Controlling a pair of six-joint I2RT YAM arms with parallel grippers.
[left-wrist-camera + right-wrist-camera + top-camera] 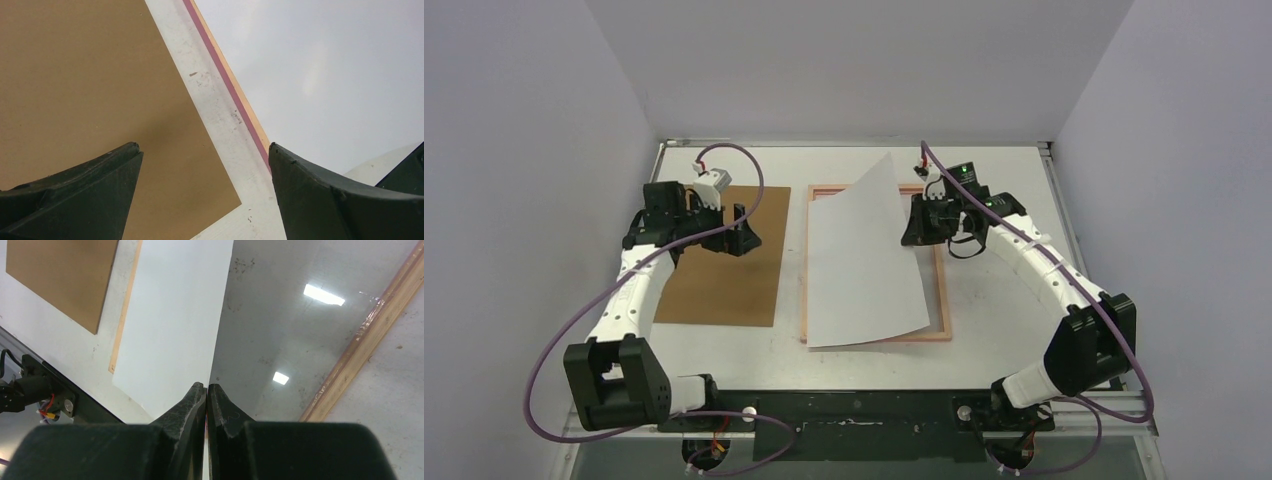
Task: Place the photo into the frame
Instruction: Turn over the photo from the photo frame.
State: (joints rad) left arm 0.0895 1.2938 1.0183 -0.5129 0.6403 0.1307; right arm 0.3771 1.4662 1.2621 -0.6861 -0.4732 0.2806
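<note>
- Print: thin rectangular photo [864, 265], plain white side up, tilted over the frame. Its right edge is raised and its near edge is down by the frame's near rail.
- Thin-railed rectangular picture frame [943, 290], pale wood side up, lying flat on the white table [1004, 330].
- Right gripper [206, 387]: fingers pressed together, pinching the photo's right edge.
- Left gripper [203, 146]: fingers spread wide, holding nothing, above the flat brown backing board [724, 275] left of the frame.
</note>
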